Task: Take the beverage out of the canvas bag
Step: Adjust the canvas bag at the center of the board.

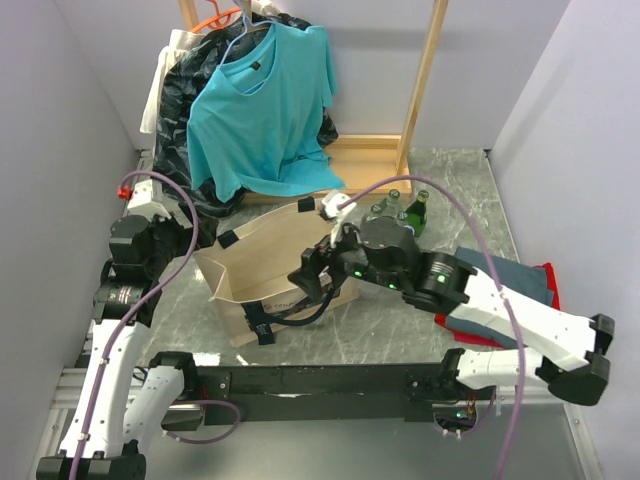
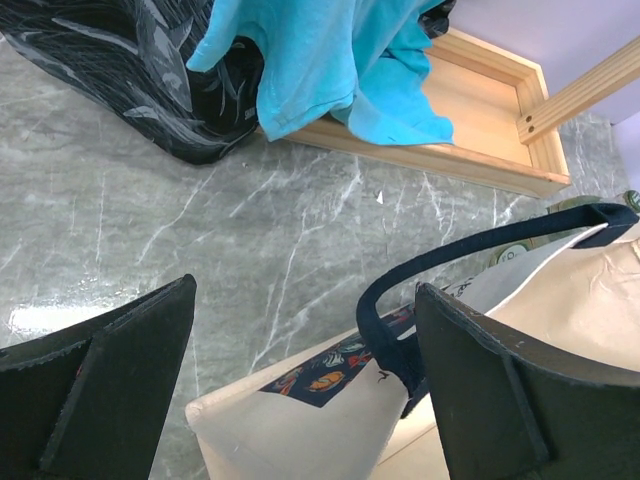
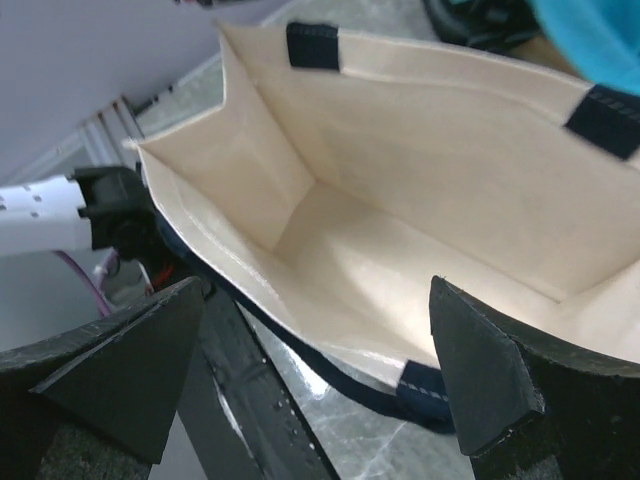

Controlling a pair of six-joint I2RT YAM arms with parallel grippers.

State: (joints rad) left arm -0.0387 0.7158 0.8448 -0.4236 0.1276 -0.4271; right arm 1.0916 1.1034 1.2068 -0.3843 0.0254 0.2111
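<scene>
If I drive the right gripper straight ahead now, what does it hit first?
Probably the canvas bag: the right gripper, open, aims over its near rim at the inner lining. Depth is unclear.

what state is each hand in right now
left hand: open, empty, beside the canvas bag
right hand: open, empty, facing into the canvas bag

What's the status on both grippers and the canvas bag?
Status: left gripper open at the canvas bag corner; right gripper open over its mouth. Visible inside bare, no beverage seen. Outside, behind it, green bottles. Mouth unobstructed.
</scene>
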